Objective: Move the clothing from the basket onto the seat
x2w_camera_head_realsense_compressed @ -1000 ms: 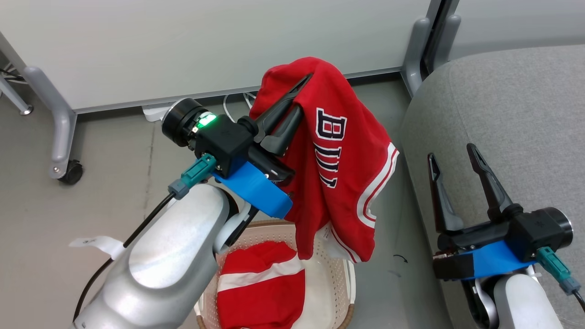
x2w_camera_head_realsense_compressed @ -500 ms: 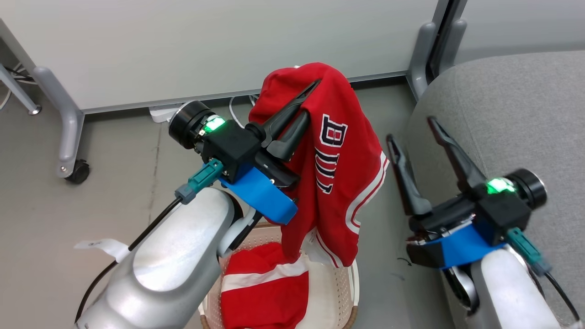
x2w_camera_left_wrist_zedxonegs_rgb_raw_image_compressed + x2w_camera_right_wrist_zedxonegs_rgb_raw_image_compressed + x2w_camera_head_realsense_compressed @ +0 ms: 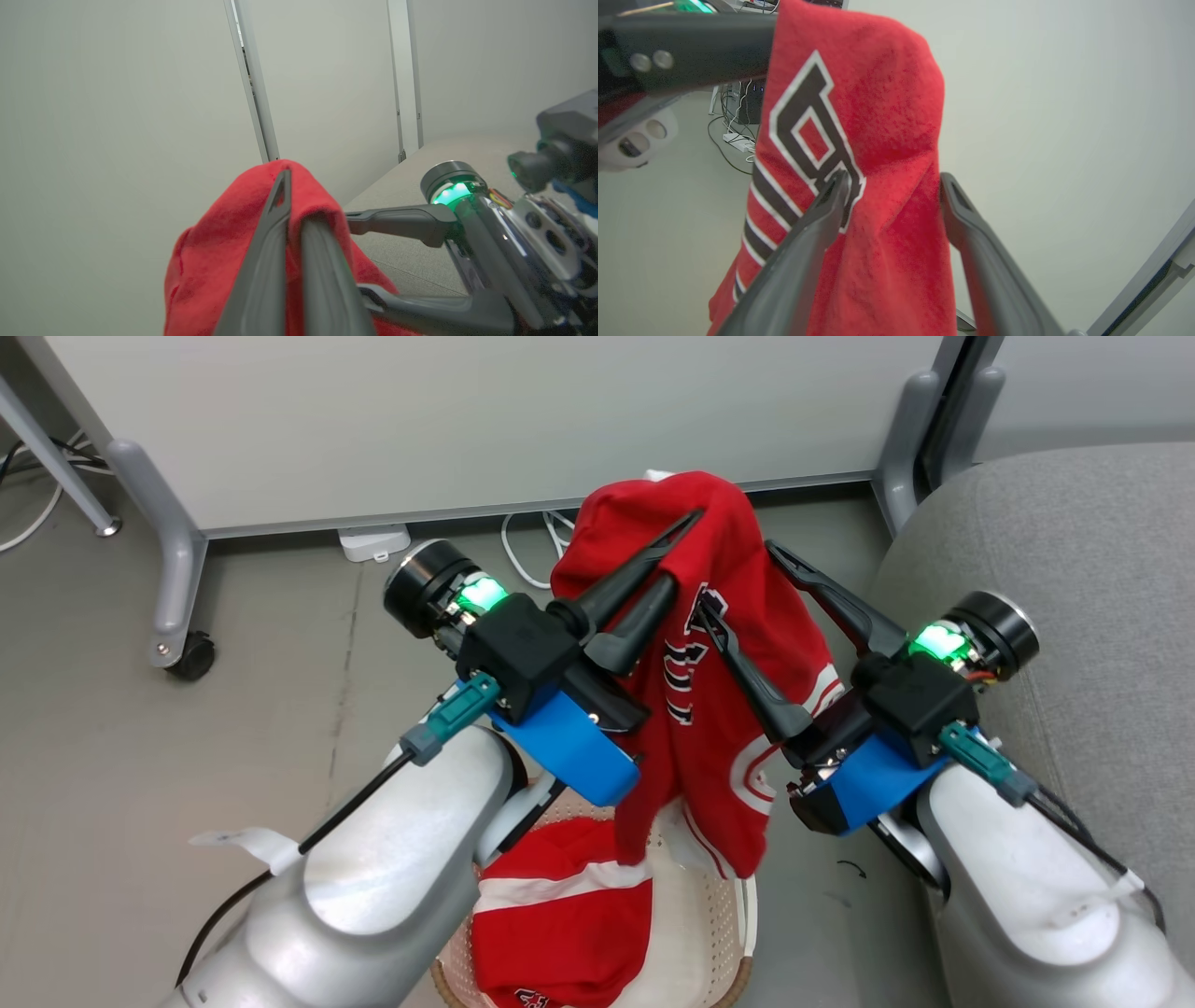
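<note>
Transfer under way: my left jaws pinch the red garment (image 3: pixel 695 756) above the basket (image 3: pixel 695 907); my right jaws stand spread astride it. Next, I judge: hand it over to my right jaws.

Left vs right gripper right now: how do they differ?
The left gripper has its jaws shut on the lifted red garment; the right gripper has its jaws open, straddling it unclamped. The left gripper pinches the garment's top; the right gripper sits lower, at the lettering. Shared: the same garment sits between both pairs of jaws.
</note>
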You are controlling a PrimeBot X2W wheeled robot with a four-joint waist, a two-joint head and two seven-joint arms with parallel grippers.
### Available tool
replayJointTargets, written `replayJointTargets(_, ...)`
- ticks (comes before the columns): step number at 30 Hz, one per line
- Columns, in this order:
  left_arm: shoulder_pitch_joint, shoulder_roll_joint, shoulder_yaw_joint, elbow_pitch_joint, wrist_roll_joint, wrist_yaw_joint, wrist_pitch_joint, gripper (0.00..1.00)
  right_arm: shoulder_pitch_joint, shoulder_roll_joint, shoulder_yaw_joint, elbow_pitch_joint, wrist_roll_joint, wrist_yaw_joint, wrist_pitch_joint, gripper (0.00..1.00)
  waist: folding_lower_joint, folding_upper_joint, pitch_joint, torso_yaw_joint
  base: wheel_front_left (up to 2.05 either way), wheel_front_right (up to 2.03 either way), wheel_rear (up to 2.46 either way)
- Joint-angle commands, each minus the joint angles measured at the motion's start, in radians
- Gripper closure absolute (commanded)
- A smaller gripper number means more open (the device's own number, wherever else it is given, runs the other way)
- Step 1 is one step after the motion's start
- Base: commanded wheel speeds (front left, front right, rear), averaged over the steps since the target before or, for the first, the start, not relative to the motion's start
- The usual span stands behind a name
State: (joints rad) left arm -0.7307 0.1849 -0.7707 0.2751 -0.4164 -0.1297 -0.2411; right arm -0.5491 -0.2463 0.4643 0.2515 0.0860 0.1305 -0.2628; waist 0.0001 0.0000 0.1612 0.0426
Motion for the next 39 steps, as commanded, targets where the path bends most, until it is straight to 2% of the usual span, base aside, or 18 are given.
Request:
replayJointTargets(1,-0.015,-0.003,-0.004,-0.004,0.003,0.001,-0.008,1.0,-0.027,-0.011,0.015,0.016,0.007,0.0,-0.003,0.0,-0.0001,0.0,0.002,0.003,0.0,0.0,0.0)
replayJointTargets(10,-0.033,-0.02,-0.042,-0.022,0.004,0.0,-0.013,1.0,-0.124,-0.046,0.142,0.134,0.123,0.0,-0.003,0.0,-0.0001,0.0,0.014,0.029,0.0,0.0,0.0)
replayJointTargets(11,-0.034,-0.018,-0.044,-0.022,0.002,0.0,-0.014,1.0,-0.129,-0.045,0.15,0.144,0.139,0.0,-0.003,0.38,-0.0001,0.0,0.014,0.032,0.0,0.0,0.0)
replayJointTargets(12,-0.036,-0.017,-0.045,-0.021,0.0,0.0,-0.014,1.0,-0.133,-0.043,0.154,0.148,0.152,0.0,-0.003,0.94,-0.0001,0.0,0.015,0.034,0.0,0.0,0.0)
replayJointTargets(13,-0.036,-0.014,-0.045,-0.019,-0.001,0.0,-0.015,1.0,-0.135,-0.042,0.157,0.152,0.161,0.0,-0.003,1.0,-0.0001,0.0,0.015,0.036,0.0,0.0,0.0)
replayJointTargets(33,-0.021,0.004,-0.044,0.005,-0.002,0.014,-0.021,1.0,-0.081,-0.025,0.114,0.109,0.188,0.0,-0.003,1.0,-0.0001,0.0,0.023,0.029,0.0,0.0,0.0)
replayJointTargets(34,-0.019,0.004,-0.043,0.008,-0.003,0.016,-0.021,0.97,-0.077,-0.023,0.108,0.106,0.188,0.0,-0.003,1.0,-0.0001,0.0,0.024,0.029,0.0,0.0,0.0)
replayJointTargets(35,-0.017,0.004,-0.044,0.011,-0.003,0.017,-0.021,0.57,-0.073,-0.021,0.099,0.102,0.188,0.0,-0.003,1.0,-0.0001,0.0,0.024,0.029,0.0,0.0,0.0)
replayJointTargets(36,-0.014,0.002,-0.044,0.013,-0.005,0.018,-0.021,0.0,-0.07,-0.019,0.089,0.097,0.189,0.0,-0.003,1.0,-0.0001,0.0,0.025,0.029,0.0,0.0,0.0)
replayJointTargets(39,-0.009,0.003,-0.047,0.013,0.0,0.021,-0.022,0.0,-0.055,-0.014,0.06,0.087,0.186,0.0,-0.003,1.0,-0.0001,0.0,0.029,0.028,0.0,0.0,0.0)
